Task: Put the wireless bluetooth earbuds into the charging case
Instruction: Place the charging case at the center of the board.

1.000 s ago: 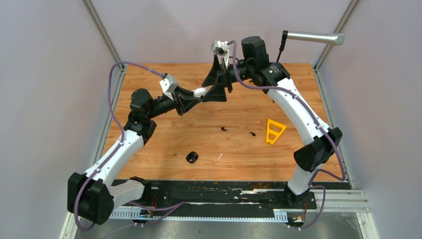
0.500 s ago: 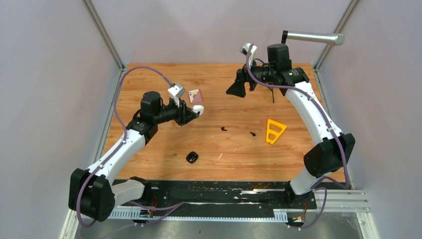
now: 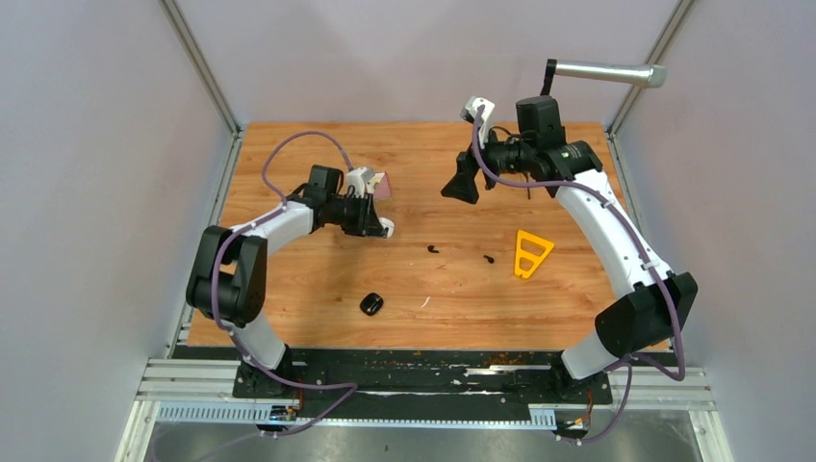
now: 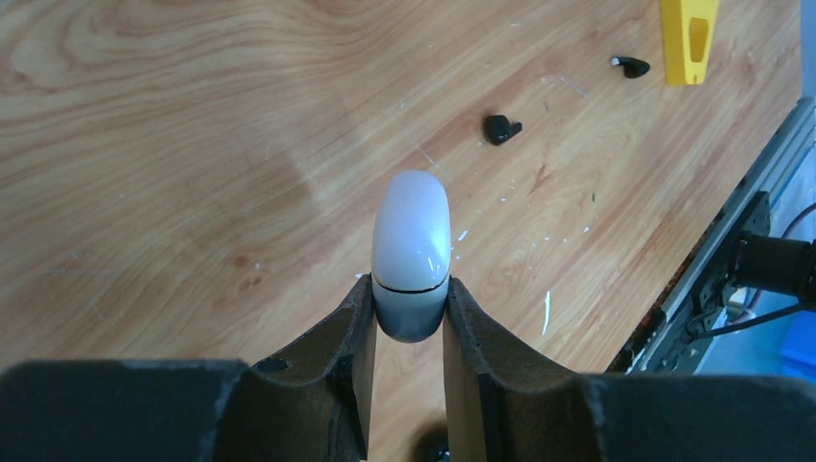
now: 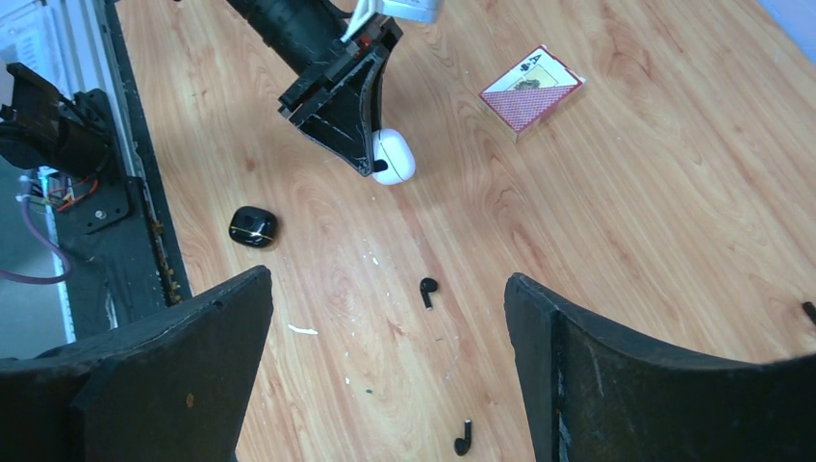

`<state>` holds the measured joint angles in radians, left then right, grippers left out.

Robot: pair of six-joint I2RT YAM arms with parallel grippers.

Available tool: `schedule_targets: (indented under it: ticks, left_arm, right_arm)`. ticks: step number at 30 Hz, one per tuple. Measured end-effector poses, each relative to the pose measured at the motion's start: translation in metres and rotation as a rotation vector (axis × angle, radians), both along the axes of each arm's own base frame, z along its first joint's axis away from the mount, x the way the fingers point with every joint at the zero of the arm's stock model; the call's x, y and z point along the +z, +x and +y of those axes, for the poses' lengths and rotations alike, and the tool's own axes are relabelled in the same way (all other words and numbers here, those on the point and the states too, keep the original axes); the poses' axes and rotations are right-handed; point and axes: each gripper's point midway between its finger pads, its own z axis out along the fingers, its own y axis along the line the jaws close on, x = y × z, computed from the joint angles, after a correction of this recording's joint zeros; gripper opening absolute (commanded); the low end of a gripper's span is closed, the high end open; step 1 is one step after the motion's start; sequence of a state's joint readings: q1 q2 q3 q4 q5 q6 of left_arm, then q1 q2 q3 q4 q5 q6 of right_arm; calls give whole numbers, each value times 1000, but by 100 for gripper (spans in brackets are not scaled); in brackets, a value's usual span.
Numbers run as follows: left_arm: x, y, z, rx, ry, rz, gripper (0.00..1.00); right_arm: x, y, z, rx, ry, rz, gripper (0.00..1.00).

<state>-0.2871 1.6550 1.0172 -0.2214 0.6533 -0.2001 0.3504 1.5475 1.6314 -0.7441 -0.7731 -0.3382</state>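
My left gripper point(image 4: 409, 289) is shut on a white charging case point(image 4: 411, 231), its lid closed, held a little above the wood. The same case point(image 3: 385, 228) shows left of centre in the top view. Two black earbuds point(image 3: 432, 249) point(image 3: 489, 258) lie apart on the table to its right; the right wrist view also shows both earbuds point(image 5: 427, 291) point(image 5: 463, 441). My right gripper point(image 5: 388, 279) hangs open high above them, at the back centre, with nothing between its fingers. A black charging case point(image 3: 371, 304) sits closed nearer the front.
A yellow triangular piece point(image 3: 529, 252) lies right of the earbuds. A red card deck point(image 3: 379, 185) rests behind the left gripper. A thin white sliver point(image 3: 425, 302) lies by the black case. A metal cylinder point(image 3: 606, 72) juts out at the back right.
The two grippers, close together at the back centre a second ago, have drawn apart. My left arm folded back left and carried the white case lower. The right gripper swung right.
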Motion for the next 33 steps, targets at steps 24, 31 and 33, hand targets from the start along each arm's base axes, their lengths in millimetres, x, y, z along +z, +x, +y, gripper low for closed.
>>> schedule_targets:
  ticks: [24, 31, 33]
  left_arm:
    - [-56, -5, 4, 99, 4, 279, 36]
    - [-60, -6, 7, 118, 29, 287, 45]
    - [-62, -6, 9, 126, 41, 292, 48]
  right_arm:
    - [3, -16, -14, -13, -41, -63, 91]
    - [4, -17, -16, -16, -48, -78, 91]
    - [3, -18, -17, -17, -52, -79, 91]
